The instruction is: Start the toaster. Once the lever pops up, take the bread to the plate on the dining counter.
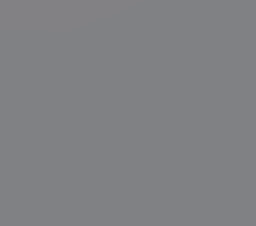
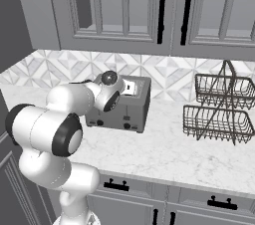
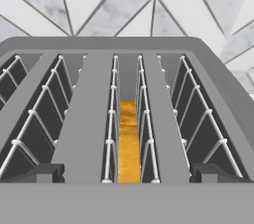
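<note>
Sitting in toaster (image 3: 124,49) slot, bread (image 3: 128,143) between spread jaws.

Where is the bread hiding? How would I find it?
Look on the white marble counter under the grey cupboards for the boxy grey metal toaster beside the wire basket rack. Looking down into its top, the thin golden-orange slice of bread stands on edge in the middle slot; the wired slots beside it look dark.
</note>
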Robot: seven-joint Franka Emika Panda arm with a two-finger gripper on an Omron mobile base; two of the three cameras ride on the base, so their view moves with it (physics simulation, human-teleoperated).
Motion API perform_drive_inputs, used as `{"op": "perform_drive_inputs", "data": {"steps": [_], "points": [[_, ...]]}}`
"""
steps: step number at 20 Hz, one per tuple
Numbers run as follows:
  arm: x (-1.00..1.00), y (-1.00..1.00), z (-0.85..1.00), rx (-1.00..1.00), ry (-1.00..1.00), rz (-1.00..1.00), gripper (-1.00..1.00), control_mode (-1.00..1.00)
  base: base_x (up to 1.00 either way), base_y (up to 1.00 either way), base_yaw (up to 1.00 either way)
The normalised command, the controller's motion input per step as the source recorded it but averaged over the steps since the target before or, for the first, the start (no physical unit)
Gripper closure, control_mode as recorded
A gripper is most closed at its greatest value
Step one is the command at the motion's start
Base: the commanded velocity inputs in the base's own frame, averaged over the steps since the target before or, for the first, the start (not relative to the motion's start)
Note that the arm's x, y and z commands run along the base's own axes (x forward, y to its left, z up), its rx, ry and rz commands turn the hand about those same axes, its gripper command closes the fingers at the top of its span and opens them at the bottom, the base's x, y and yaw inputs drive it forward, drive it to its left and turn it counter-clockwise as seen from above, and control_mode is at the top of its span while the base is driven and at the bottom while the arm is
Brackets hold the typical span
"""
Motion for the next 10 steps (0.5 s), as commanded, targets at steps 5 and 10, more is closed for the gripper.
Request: {"op": "perform_drive_inputs", "data": {"steps": [5,10], "points": [[0.00,0.00,0.00,0.00,0.00,0.00,-1.00,-1.00,0.00,0.00,0.00],[0.00,0.00,0.00,0.00,0.00,0.00,-1.00,-1.00,0.00,0.00,0.00]]}}
